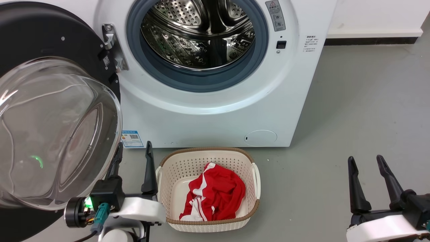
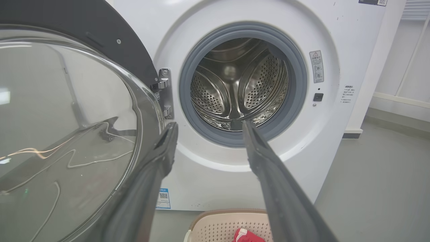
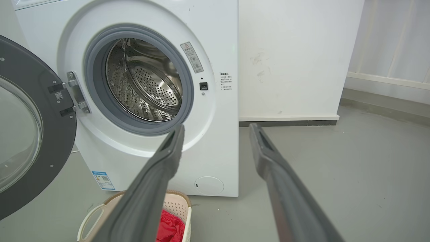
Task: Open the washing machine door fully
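The washing machine door (image 1: pixel 40 40), glossy black with a bulging clear glass bowl, is swung out to the left on its hinge (image 1: pixel 112 47). It leaves the steel drum (image 1: pixel 198 33) and grey-blue rubber ring uncovered. My left gripper (image 1: pixel 134 148) is open just right of the glass bowl's lower edge, holding nothing. In the left wrist view the door (image 2: pixel 111 43) fills the left side, and the left gripper (image 2: pixel 210 126) has one finger close beside the glass rim. My right gripper (image 1: pixel 365 161) is open over bare floor at the lower right, far from the door (image 3: pixel 37 111).
A cream basket (image 1: pixel 208 153) holding a red and white garment (image 1: pixel 215 195) stands on the grey floor before the white machine (image 1: pixel 218 117). A white wall with a dark skirting strip (image 1: pixel 369 41) runs behind at the right.
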You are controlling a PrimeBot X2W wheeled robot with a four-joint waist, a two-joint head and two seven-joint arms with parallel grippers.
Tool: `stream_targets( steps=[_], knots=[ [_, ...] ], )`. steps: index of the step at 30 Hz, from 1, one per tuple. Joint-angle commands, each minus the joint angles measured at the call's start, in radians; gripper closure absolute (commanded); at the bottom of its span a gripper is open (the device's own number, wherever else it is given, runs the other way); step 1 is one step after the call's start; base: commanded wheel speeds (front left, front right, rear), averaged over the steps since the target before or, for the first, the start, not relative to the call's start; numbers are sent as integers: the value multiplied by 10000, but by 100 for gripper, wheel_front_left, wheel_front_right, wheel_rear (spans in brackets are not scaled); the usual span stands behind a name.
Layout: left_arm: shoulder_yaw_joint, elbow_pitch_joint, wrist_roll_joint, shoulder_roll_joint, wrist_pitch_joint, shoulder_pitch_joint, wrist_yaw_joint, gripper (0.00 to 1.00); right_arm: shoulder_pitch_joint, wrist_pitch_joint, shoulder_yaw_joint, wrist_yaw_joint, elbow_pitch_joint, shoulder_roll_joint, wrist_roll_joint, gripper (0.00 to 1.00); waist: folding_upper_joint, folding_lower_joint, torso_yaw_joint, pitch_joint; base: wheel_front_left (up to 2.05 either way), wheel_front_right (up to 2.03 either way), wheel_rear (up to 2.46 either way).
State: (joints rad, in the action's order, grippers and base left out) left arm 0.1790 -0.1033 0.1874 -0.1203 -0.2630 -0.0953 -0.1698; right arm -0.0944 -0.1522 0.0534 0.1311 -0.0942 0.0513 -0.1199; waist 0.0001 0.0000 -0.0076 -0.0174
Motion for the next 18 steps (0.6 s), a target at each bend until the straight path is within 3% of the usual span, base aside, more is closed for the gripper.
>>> stream_targets(
  steps=[1,18],
  knots=[
    [-37,-22,-52,-36,-24,120,27,0,-87,-18,-12,-7,5,-14,87,0,-1,0,20,37,0,0,0],
    [-576,-79,-287,235,-25,445,279,0,-90,58,-82,-7,25,-14,181,0,-1,0,99,103,0,0,0]
  ],
)
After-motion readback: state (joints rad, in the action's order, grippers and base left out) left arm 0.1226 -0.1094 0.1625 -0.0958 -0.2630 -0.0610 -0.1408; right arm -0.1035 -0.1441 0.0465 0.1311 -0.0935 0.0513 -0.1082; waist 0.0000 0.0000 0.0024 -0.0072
